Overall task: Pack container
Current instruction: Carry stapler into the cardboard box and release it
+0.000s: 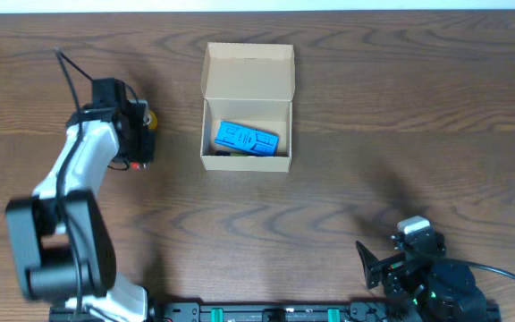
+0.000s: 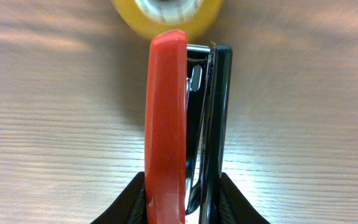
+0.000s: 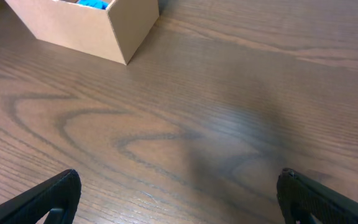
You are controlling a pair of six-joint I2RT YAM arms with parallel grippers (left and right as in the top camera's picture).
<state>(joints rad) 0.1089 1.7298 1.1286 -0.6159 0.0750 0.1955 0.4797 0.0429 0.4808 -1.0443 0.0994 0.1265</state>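
Clamping the stapler [image 2: 166, 112] in the left gripper [image 2: 185, 202], left of the open container [image 1: 247, 70] at mid-table, with the right gripper [image 3: 179, 193] wide and empty. Next, probably: lift, carry right, lower beside the blue item [image 1: 246, 139].

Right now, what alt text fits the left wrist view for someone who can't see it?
A red and black stapler, on its edge, is clamped by the left gripper, running up the middle of the frame. A blurred yellow roll sits just beyond its tip on the wooden table.
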